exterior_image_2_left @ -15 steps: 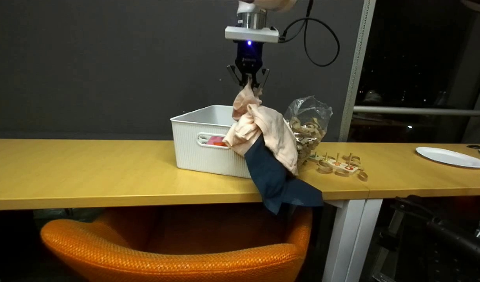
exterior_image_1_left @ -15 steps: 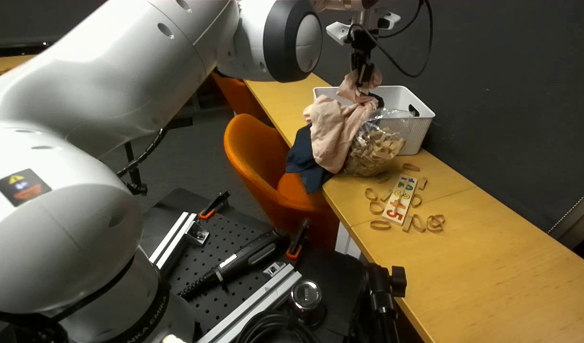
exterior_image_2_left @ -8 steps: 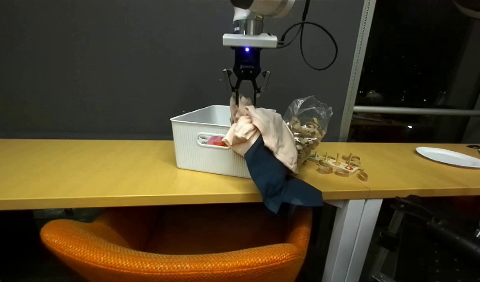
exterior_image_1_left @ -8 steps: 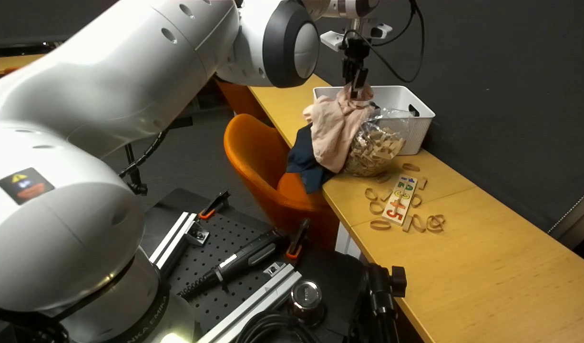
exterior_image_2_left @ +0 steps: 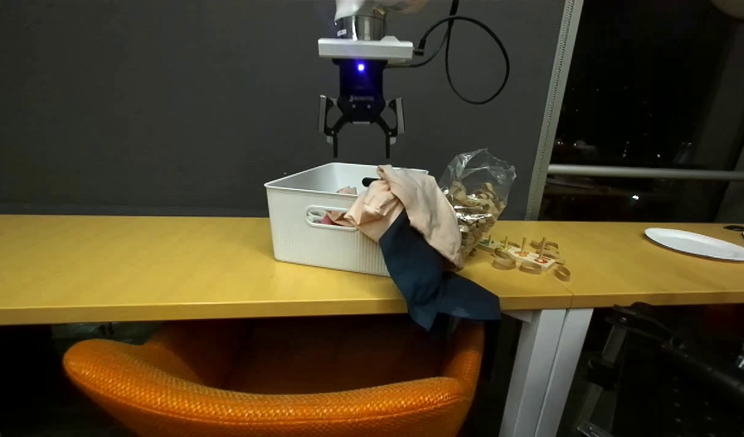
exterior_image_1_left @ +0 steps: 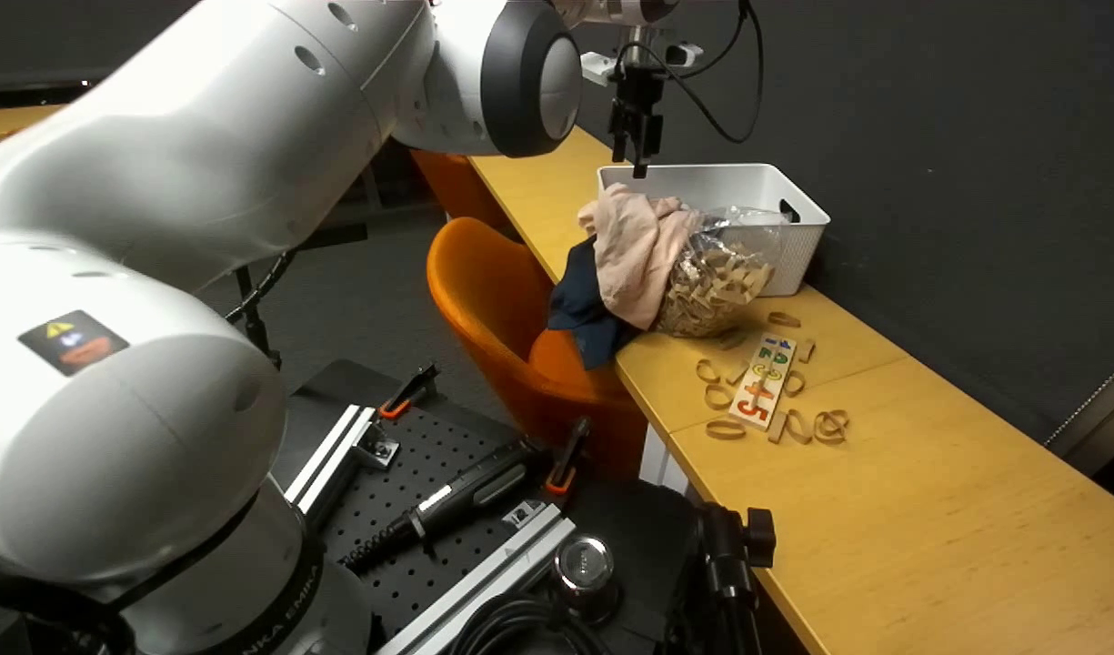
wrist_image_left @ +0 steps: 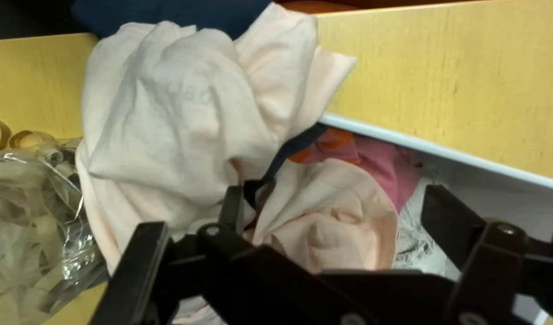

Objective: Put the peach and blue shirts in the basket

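Our black gripper [exterior_image_2_left: 361, 155] gapes above peach cloth [wrist_image_left: 341, 216] in the white plastic basket [exterior_image_2_left: 311, 247]; wrist view, mid-frame, adds perhaps orange fabric [wrist_image_left: 338, 136].

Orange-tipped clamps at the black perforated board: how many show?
2. One clamp is near the end of a metal rail; another clamp is beside the end of a black tool. The arm may hide others.

Peach shirt [exterior_image_2_left: 425, 209] crumpled over rim of white basket [exterior_image_2_left: 317, 246], part inside; blue shirt [exterior_image_2_left: 425, 280] hanging out beneath.
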You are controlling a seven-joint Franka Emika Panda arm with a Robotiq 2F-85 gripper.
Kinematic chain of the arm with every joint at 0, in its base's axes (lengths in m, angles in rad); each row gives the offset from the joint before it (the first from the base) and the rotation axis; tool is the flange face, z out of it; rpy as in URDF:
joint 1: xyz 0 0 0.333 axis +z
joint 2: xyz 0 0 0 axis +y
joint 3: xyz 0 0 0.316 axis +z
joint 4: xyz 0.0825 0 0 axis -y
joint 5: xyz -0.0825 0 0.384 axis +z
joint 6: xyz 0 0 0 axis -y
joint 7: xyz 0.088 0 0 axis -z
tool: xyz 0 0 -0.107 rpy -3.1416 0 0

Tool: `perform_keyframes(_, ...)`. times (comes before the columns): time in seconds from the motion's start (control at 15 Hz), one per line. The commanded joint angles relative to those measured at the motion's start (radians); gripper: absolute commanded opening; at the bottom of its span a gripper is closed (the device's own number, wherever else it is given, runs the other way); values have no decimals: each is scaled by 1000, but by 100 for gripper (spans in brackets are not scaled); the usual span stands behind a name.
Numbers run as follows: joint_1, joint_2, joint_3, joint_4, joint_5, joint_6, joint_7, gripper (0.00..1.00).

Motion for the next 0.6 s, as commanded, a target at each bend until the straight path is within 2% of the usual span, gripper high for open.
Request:
perform_keyframes(0.0, 14, 14, 18, -24, 18, 1, 25, 100)
perform_keyframes(0.53, 89, -41, 5, -110, 7, 0, 222, 100)
